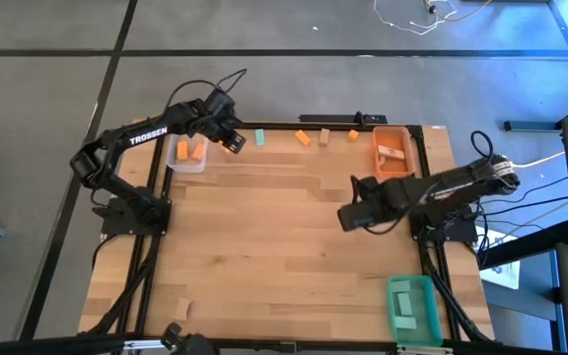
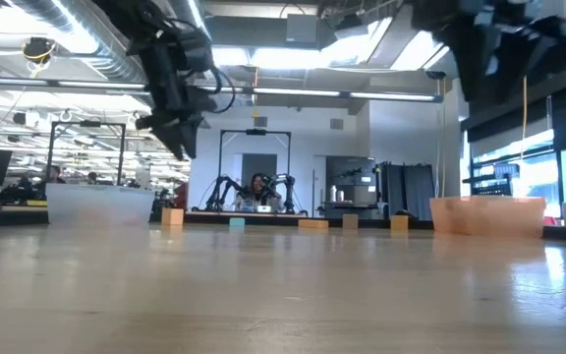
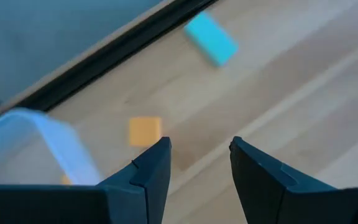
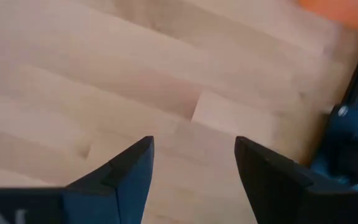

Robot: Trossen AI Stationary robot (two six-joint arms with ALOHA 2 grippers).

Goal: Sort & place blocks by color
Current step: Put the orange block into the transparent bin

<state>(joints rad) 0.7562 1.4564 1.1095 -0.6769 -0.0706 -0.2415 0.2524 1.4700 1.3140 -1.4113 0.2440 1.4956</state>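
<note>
Three bins sit round my bench (image 1: 294, 247): a clear bin (image 1: 187, 156) at the far left with two orange pieces in it, an orange bin (image 1: 394, 153) at the far right, and a green bin (image 1: 412, 306) near the right front corner. Along the far edge lie loose blocks: a teal block (image 1: 260, 137), an orange block (image 1: 304, 138), a pale wood block (image 1: 324, 136) and a small orange cube (image 1: 352, 135).

My left hand (image 1: 233, 141) hangs above the bench just beside the clear bin, fingers apart and holding nothing, with an orange square block (image 3: 145, 130) on the wood beyond its tips. My right hand (image 1: 346, 216) hovers over bare wood near the bench's middle, fingers spread and empty.

From the low view the bins' contents are hidden. A pale piece (image 1: 183, 309) lies near the front left edge; I can't make out its shape.
</note>
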